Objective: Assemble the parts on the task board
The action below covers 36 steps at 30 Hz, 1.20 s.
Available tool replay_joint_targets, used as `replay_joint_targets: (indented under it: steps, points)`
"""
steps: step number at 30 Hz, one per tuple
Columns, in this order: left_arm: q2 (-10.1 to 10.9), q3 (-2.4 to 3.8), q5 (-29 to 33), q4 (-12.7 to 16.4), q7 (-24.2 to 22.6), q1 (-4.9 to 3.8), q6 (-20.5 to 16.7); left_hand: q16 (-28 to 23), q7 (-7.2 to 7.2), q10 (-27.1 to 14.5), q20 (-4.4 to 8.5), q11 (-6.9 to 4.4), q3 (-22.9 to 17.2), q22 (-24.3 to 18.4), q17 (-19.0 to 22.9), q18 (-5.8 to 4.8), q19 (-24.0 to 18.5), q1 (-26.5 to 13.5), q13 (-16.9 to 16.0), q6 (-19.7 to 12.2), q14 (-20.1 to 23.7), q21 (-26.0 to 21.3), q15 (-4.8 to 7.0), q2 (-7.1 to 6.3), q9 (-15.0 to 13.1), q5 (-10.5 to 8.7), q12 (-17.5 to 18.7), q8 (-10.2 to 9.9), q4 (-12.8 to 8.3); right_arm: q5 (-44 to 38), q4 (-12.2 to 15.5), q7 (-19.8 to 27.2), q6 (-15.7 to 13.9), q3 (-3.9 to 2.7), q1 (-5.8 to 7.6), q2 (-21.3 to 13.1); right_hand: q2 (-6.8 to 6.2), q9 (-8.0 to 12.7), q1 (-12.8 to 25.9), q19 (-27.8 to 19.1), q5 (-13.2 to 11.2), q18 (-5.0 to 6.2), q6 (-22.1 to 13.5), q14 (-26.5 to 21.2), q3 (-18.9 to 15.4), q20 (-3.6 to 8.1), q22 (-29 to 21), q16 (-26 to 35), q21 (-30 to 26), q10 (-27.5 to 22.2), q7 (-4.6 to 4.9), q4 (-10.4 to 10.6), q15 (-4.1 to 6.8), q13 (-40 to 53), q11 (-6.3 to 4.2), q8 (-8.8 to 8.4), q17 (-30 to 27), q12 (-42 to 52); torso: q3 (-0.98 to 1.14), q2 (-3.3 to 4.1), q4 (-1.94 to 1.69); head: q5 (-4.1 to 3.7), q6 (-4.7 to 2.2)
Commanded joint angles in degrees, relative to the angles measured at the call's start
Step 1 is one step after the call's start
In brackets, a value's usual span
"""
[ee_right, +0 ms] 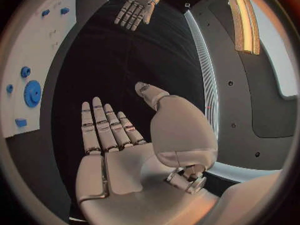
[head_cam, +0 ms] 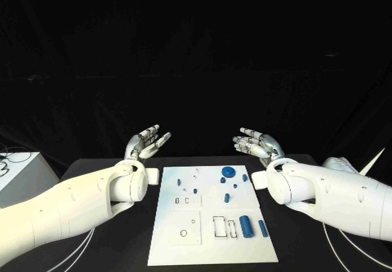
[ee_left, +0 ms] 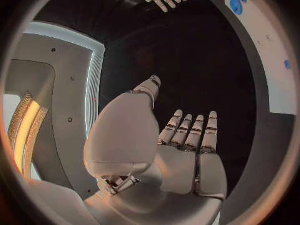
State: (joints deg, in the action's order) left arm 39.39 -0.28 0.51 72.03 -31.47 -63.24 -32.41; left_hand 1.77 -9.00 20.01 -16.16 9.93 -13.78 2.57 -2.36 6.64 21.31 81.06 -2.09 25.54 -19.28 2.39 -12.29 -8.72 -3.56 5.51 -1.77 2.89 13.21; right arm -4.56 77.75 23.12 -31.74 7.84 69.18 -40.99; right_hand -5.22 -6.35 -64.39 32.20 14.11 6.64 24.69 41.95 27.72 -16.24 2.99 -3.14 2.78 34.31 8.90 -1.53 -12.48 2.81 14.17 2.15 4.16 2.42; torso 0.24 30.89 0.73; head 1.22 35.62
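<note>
The white task board lies in the middle of the black table. On it are several blue parts: a round gear at the far end, small pegs in the middle, and two cylinders near the front right. My left hand hovers beyond the board's far left corner, fingers spread, holding nothing. My right hand hovers beyond the far right corner, likewise open. The left wrist view shows its flat empty palm and the board. The right wrist view shows its empty palm, the gear and the left hand.
A white box stands at the table's left edge. Rectangular slots and small outlined holes mark the board's front half. Black table shows on both sides of the board.
</note>
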Motion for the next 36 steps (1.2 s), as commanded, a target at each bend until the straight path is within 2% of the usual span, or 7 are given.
replay_joint_targets:
  steps: [1, 7, 14, 15, 21, 28, 36]
  points:
    - [-0.54, 0.0, -0.67, -1.28, -3.21, -0.34, 7.08, 0.44, -3.16, 1.15, -0.41, 0.2, -0.46, 0.13, -0.12, 1.21, 0.86, 2.99, -0.15, 1.34, -0.9, 0.3, -0.38, -0.31, -0.17, 0.32, -0.41, 0.39, 0.72, -4.49, -1.33, -3.35, 8.9, 0.6, 0.84, 0.47, -0.44, -0.51, -4.21, 3.43, -0.07, 1.46, 3.4, 4.48, 1.41, -0.33, 0.44, -0.82, 0.82, 3.95, 7.94, -1.55, -0.02, 0.34, 0.19, 0.96, 0.4, 0.76, 0.01, 0.0, 0.02, -0.01, 0.0]
    - [1.67, -0.01, -0.68, -0.09, -3.09, -0.5, 8.22, 0.9, -4.06, 3.29, -0.49, 1.27, -0.47, 0.49, -0.47, 1.11, 2.6, 4.11, -0.34, 2.74, -3.02, 0.98, -0.63, 0.1, -0.39, 0.23, -0.67, 0.71, 1.67, -15.98, -2.25, -2.28, 6.67, 0.95, 1.72, -1.24, -1.03, -2.31, -8.28, 11.24, -1.86, 3.03, 14.33, 11.38, 2.06, -0.28, 1.02, -2.31, 2.14, 15.48, 6.76, -4.34, 1.58, 0.91, -1.18, 3.4, 1.11, 1.57, 0.03, 0.28, -0.19, -1.16, 1.79]
    - [3.7, -0.03, -0.75, 2.87, -3.28, -0.69, 8.83, 5.13, -5.78, 18.62, -0.43, 3.92, -1.65, 3.21, -3.17, 1.45, 18.85, 4.78, -1.38, 10.24, -21.08, 6.83, -0.23, 1.11, -1.68, -0.01, -2.52, 2.71, 1.22, -27.46, -1.41, -3.19, 5.53, 0.94, 2.63, -2.63, -2.04, -3.8, -9.61, 19.44, -2.1, 3.98, 25.26, 18.7, 3.21, 1.33, 1.83, -4.92, 5.18, 22.97, 4.89, -5.21, 4.15, 0.85, -3.38, 6.0, 2.08, 2.16, 0.11, 1.03, -0.78, -1.99, 2.24]
    - [4.2, -0.03, -0.81, 3.59, -3.26, -0.72, 8.91, 6.33, -5.85, 26.28, -0.37, 3.79, -2.06, 3.54, -3.9, 1.95, 20.38, 4.56, -1.89, 12.93, -25.01, 7.86, 0.19, 1.25, -2.15, -0.03, -3.92, 3.47, 0.78, -29.8, -1.22, -3.58, 5.28, 0.94, 2.85, -2.9, -2.27, -3.87, -9.71, 20.66, -2.12, 3.98, 26.3, 20.06, 3.56, 1.81, 1.97, -5.44, 5.72, 24.33, 4.64, -5.28, 4.67, 0.87, -3.76, 6.34, 2.33, 2.24, 0.13, 1.18, -0.86, -2.08, 2.25]
    - [6.45, -0.03, -2.19, 7.05, -2.72, -0.83, 10.66, 14.47, -4.9, 34.49, 1.45, 1.04, -4.48, 6.62, -8.63, 3.87, 29.03, 3.52, -2.06, 22.45, -35.69, 15.11, 3.84, 0.85, -3.86, -0.15, -6.34, 6.54, -1.78, -39.9, -0.28, -6.32, 4.95, 0.92, 3.73, -4.25, -3.16, -4.25, -10.06, 27.8, -2.14, 3.97, 29.8, 28.83, 3.75, 5.28, 3.83, -9.37, 10.23, 30.6, 3.09, -5.28, 7.89, 0.99, -5.89, 7.45, 5.5, 1.74, 0.17, 2.01, -1.2, -2.81, 2.6]
    - [9.33, -0.02, -3.35, 12.01, -2.32, -1.01, 13.37, 16.92, -4.46, 35.43, 2.24, 0.69, -6.92, 8.07, -10.67, 3.66, 29.0, 5.07, -1.8, 22.64, -35.41, 17.61, 4.3, -0.74, -3.95, -0.25, -5.98, 6.98, -5.35, -50.22, 0.73, -11.23, 7.95, 0.88, 4.76, -5.38, -3.3, -4.88, -11.37, 37.33, -0.7, 3.61, 32.83, 41.36, -0.18, 10.6, 10.63, -18.62, 22.09, 34.82, 1.47, -5.64, 11.92, 1.18, -8.07, 7.99, 13.74, 1.32, 0.14, 3.14, -1.64, -3.34, 3.05]
    - [12.85, 0.01, -3.6, 18.81, -1.46, -1.09, 14.92, 26.89, -4.14, 35.97, 4.3, 0.11, -9.3, 15.77, -16.87, 3.35, 29.35, 2.06, -1.8, 22.66, -35.73, 29.67, 5.5, -0.94, -4.08, -0.26, -4.8, 7.64, -9.37, -64.1, 0.72, -18.98, 12.43, 0.86, 6.08, -5.61, -5.14, -5.84, -9.57, 37.98, -1.1, 3.6, 34.12, 42.97, 2.14, 11.43, 20.78, -39.28, 36.05, 36.25, 0.75, -4.35, 12.84, 1.67, -9.18, 6.62, 32.97, 1.17, -0.1, 4.74, -2.25, -4.64, 3.53]
